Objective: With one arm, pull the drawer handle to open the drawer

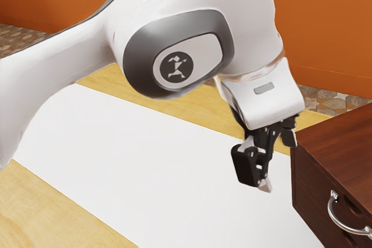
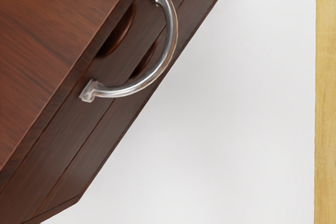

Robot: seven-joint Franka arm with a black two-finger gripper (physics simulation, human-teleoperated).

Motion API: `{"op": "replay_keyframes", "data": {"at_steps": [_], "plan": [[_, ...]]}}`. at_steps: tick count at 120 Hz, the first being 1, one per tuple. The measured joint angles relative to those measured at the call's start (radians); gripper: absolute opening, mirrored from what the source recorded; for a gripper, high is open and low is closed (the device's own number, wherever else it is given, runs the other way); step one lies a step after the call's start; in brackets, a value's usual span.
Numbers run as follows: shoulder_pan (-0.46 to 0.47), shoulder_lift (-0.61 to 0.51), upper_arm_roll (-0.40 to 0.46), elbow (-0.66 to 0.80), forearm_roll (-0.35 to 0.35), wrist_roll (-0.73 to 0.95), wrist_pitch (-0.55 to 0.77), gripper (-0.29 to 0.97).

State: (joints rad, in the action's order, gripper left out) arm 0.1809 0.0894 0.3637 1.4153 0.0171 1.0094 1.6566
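A dark wooden drawer cabinet (image 1: 331,155) stands on the table at the exterior view's right edge. A curved silver handle (image 1: 344,218) sits on its front. In the wrist view the same handle (image 2: 149,59) arches off the drawer front (image 2: 100,135), which looks flush with the cabinet body. My gripper (image 1: 274,165) hangs over the white mat just off the cabinet's near corner, above and to the exterior view's left of the handle. It is open and touches nothing.
A white mat (image 1: 145,161) covers the middle of the wooden tabletop (image 1: 40,213). My own white arm (image 1: 116,56) fills the upper left. An orange wall (image 1: 331,21) and patterned floor lie behind the table.
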Motion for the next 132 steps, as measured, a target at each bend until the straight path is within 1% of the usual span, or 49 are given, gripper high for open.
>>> {"op": "replay_keyframes", "data": {"at_steps": [18,30,41,55,86,132], "plan": [[0.017,-0.005,0.001,0.076,-0.024,0.125,0.065,0.68],[0.015,-0.034,0.000,0.138,-0.036,0.199,0.109,0.68],[0.013,-0.084,-0.005,0.209,-0.056,0.256,0.156,0.68],[0.017,-0.104,-0.006,0.267,-0.068,0.318,0.211,0.68],[0.045,-0.098,-0.003,0.298,-0.080,0.421,0.304,0.68],[0.104,-0.072,-0.003,0.333,-0.082,0.516,0.387,0.68]]}}
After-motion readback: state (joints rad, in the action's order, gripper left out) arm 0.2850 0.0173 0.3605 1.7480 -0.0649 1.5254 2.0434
